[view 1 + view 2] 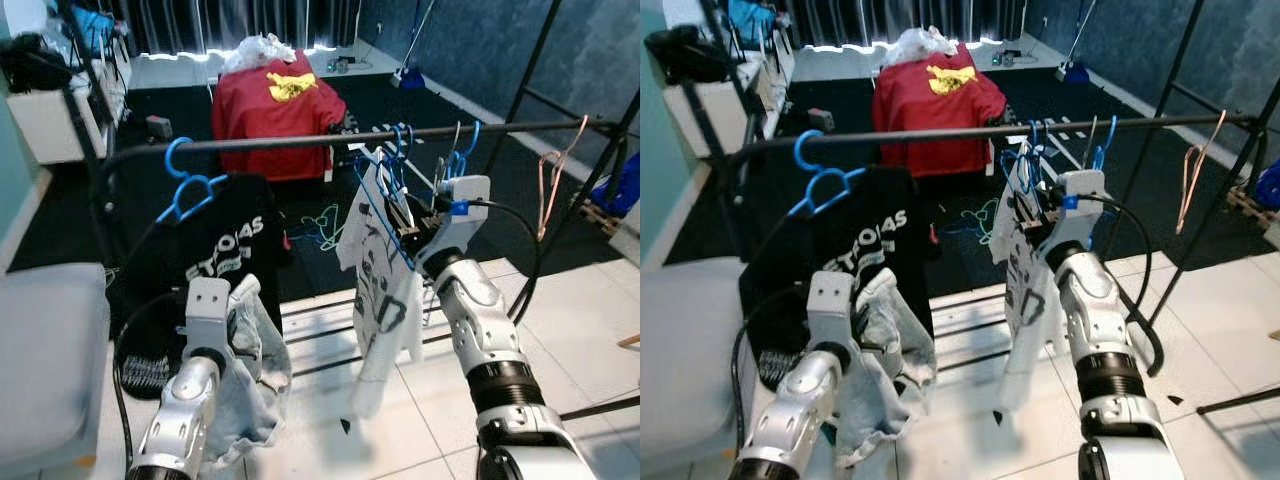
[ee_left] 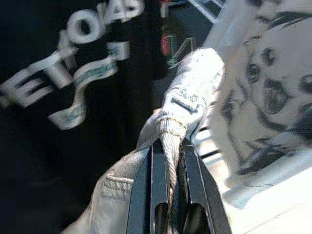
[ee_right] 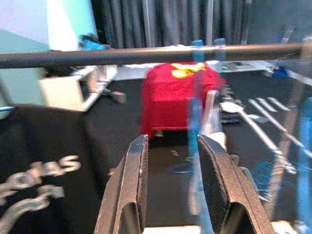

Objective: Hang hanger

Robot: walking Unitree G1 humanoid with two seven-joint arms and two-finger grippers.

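Right gripper (image 3: 170,165) is raised just under the black rail (image 1: 330,140); its fingers are open near a blue hanger (image 1: 385,205), seen blurred between them in the right wrist view. The hanger's hook (image 1: 402,140) is seen at the rail, among other blue hooks; whether it is seated over the rail cannot be told. A white printed shirt (image 1: 385,300) is carried on that hanger and hangs down at 6 o'clock from the gripper, beside the right forearm.

Left gripper (image 2: 168,161) is held low at 8 o'clock from the right one, fingers pressed together on a fold of pale denim garment (image 1: 250,370), which drapes down around the left wrist.

At 12 o'clock above the left gripper, a black T-shirt with white lettering (image 1: 215,250) is hung on a second blue hanger (image 1: 185,185) hooked over the rail. At 3 o'clock from the right gripper, a thin pink wire hanger (image 1: 555,175) is seen on the rail near the rack's upright.

Beyond the rail, at 12 o'clock, a red-covered seat (image 1: 275,115) stands on dark carpet. White tile floor (image 1: 570,320) lies under the arms.
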